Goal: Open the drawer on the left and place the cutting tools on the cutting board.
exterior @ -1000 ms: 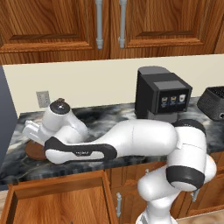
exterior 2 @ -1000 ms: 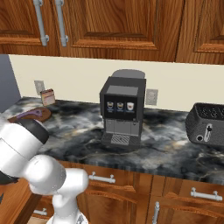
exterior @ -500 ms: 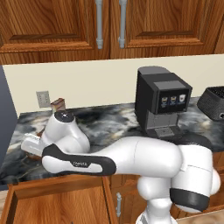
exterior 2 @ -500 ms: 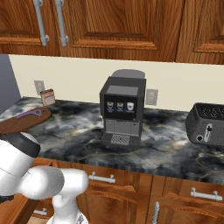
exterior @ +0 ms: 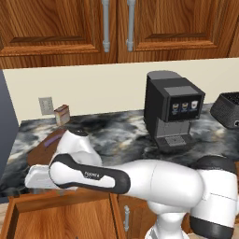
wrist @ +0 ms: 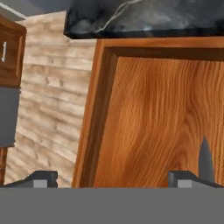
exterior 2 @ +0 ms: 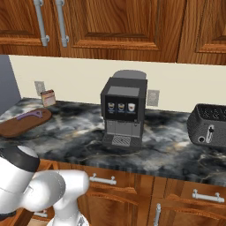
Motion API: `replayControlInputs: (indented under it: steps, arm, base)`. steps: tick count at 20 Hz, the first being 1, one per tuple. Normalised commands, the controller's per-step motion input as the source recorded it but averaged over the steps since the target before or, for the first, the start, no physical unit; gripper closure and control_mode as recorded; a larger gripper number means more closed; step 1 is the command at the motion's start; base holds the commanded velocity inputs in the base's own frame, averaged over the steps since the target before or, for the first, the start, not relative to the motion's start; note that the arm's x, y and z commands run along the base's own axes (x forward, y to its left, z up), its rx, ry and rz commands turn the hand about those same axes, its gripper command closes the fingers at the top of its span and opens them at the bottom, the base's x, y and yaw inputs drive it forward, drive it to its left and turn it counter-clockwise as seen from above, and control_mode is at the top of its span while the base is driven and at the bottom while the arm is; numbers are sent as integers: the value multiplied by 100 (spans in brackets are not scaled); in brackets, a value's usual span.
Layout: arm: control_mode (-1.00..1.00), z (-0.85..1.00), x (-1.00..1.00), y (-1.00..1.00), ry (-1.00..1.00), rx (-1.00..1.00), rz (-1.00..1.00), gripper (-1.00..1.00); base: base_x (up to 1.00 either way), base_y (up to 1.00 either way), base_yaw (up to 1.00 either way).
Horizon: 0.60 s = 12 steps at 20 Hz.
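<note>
Left base view: the drawer (exterior: 56, 214) is pulled out below the counter edge at lower left, the arm bent low over it, and the cutting board (exterior: 43, 150) lies on the marble counter (exterior: 121, 133) with a purple tool (exterior: 52, 139) on it, near a small tan box (exterior: 62, 114). Right base view: cutting board (exterior 2: 22, 123) at far left of the counter with the purple tool (exterior 2: 30, 115) on top, coffee machine (exterior 2: 123, 112) mid-counter, toaster (exterior 2: 208, 126) at right. Hand view: gripper (wrist: 113, 177) jaws spread wide with nothing between them, looking into the open drawer (wrist: 153, 118), where a greyish pointed tool (wrist: 205, 159) lies beside one fingertip.
</note>
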Motion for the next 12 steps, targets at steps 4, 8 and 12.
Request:
replayControlInputs:
  steps: [4,8,12]
  arm:
    - [-100,-38,-18,-7,22,-1,53,-100]
    - [-100,-6,0,15,11,-11,4,-100]
    - [-100,0,-10,10,3,-10,0,-100]
  base:
    - [0,0,0]
    - [0,0,0]
    - [0,0,0]
